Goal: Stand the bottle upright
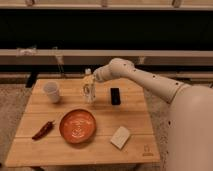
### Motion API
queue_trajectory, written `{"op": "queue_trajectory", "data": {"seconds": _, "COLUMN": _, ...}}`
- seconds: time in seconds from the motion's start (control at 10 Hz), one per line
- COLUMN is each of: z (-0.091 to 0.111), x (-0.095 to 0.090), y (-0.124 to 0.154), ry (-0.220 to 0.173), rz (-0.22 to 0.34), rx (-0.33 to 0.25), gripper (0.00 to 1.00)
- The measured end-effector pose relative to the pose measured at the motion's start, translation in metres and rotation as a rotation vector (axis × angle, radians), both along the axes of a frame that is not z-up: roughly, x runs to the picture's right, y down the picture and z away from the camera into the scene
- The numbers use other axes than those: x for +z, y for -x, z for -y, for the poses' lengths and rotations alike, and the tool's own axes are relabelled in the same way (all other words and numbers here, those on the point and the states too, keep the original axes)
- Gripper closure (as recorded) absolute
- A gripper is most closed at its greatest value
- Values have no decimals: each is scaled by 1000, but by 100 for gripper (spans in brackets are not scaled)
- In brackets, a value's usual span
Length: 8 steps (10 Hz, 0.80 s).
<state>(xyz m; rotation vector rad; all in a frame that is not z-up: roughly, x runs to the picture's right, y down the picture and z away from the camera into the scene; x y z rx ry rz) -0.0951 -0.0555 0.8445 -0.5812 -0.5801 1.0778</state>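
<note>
The bottle (pixel 89 89) is small and clear with a white cap and a pale label. It stands upright on the wooden table (pixel 135 117), right of the white cup (pixel 52 92). My gripper (pixel 93 76) is at the end of the white arm that reaches in from the right. It sits at the bottle's top, near the cap.
An orange-red bowl (pixel 78 125) sits in front of the bottle. A red chili pepper (pixel 43 130) lies at the front left. A black rectangular object (pixel 115 96) lies right of the bottle. A white sponge-like block (pixel 120 137) lies at the front right. A rail and dark wall run behind.
</note>
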Motion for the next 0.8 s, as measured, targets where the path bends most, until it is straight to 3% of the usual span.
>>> {"op": "queue_trajectory", "data": {"seconds": 0.7, "z": 0, "x": 0, "y": -1, "ry": -1, "rz": -1, "rx": 1, "gripper": 100}}
{"op": "queue_trajectory", "data": {"seconds": 0.8, "z": 4, "x": 2, "y": -3, "ry": -24, "rz": 11, "rx": -3, "gripper": 100}}
